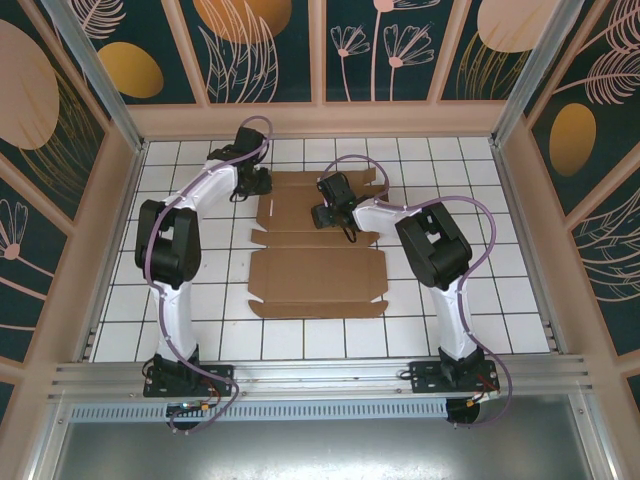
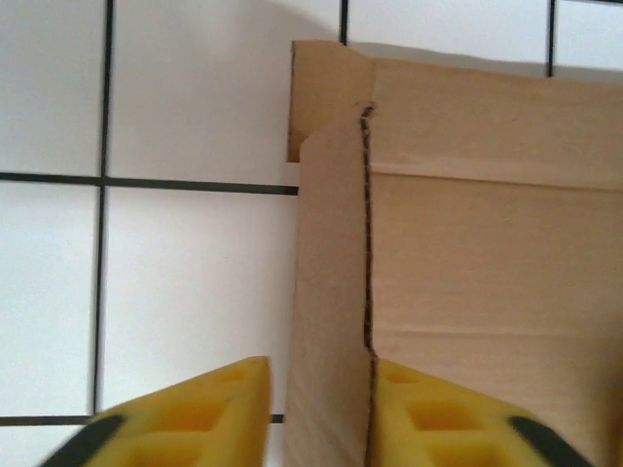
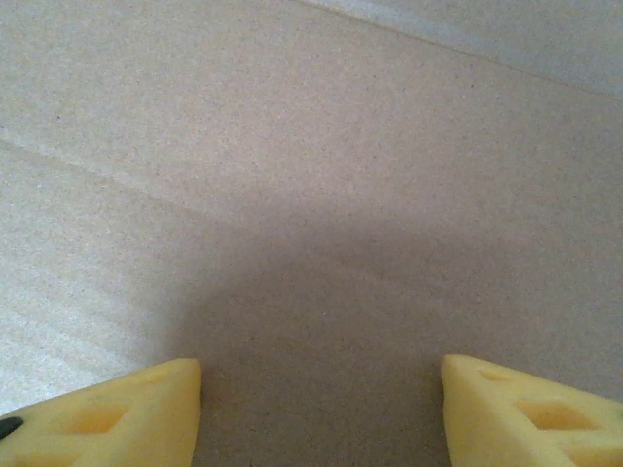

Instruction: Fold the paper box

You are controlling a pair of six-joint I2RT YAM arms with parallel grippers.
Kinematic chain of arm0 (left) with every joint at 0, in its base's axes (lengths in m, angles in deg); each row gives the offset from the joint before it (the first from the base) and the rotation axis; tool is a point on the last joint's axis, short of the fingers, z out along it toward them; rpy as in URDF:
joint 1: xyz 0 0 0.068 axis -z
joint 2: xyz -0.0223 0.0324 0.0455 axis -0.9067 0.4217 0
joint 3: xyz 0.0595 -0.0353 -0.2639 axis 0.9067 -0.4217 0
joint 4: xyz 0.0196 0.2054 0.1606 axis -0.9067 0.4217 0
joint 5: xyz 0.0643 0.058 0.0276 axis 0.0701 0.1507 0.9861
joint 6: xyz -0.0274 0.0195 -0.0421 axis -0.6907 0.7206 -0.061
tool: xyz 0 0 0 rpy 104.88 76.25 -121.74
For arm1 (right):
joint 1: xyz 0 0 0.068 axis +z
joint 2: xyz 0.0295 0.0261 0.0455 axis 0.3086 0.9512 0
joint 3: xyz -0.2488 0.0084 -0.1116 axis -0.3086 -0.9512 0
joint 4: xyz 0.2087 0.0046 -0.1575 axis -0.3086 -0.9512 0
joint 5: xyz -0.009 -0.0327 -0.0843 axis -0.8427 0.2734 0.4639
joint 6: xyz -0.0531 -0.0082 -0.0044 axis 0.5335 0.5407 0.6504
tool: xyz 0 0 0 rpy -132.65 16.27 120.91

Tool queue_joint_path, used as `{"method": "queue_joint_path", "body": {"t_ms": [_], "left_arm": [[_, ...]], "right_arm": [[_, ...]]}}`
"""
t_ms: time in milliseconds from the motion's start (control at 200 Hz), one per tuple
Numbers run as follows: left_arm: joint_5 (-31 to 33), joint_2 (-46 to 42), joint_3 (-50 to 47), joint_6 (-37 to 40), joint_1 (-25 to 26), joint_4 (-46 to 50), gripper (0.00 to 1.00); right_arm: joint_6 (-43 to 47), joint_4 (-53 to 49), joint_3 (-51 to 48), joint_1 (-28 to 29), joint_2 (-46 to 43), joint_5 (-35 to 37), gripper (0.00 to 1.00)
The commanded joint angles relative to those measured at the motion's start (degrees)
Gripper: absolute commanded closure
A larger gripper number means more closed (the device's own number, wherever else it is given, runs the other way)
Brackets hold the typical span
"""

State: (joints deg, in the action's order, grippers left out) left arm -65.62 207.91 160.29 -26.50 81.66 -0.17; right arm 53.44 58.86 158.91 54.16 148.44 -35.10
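Observation:
The paper box (image 1: 315, 275) is a flat brown die-cut sheet lying in the middle of the table. My left gripper (image 1: 258, 185) is at the sheet's far left edge. In the left wrist view a narrow side flap (image 2: 331, 272) stands up between the yellow fingers of the left gripper (image 2: 321, 418). The right finger (image 2: 458, 418) touches the flap, and a thin gap separates the left finger (image 2: 195, 418) from it. My right gripper (image 1: 325, 212) hovers low over the sheet's far panel. Its jaws (image 3: 321, 409) are wide open above bare cardboard (image 3: 311, 175), holding nothing.
The sheet rests on a white tiled table (image 1: 500, 290) with black grid lines. Beige frame walls with patterned panels (image 1: 330, 110) enclose the far, left and right sides. A metal rail (image 1: 320, 375) carrying both arm bases runs along the near edge.

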Motion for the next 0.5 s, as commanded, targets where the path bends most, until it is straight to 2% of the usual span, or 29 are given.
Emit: {"method": "queue_joint_path", "body": {"t_ms": [0,70,200,495], "left_arm": [[2.5,-1.8,-1.4,0.4,-1.1,1.8,0.84],[-0.7,-3.1,-3.8,-0.5,-2.0,-0.3,0.92],[-4.2,-4.9,-6.4,-1.4,-2.6,-2.8,1.00],[5.3,1.8,-2.2,0.5,-2.6,1.7,1.00]], "right_arm": [[0.6,-11.5,-3.8,-0.2,7.1,-2.5,0.38],[0.5,-11.5,-3.8,-0.3,7.0,-2.4,0.38],[0.5,-11.2,-4.0,-0.4,7.0,-2.3,0.39],[0.2,-11.6,-3.6,-0.3,7.0,-2.2,0.40]]}}
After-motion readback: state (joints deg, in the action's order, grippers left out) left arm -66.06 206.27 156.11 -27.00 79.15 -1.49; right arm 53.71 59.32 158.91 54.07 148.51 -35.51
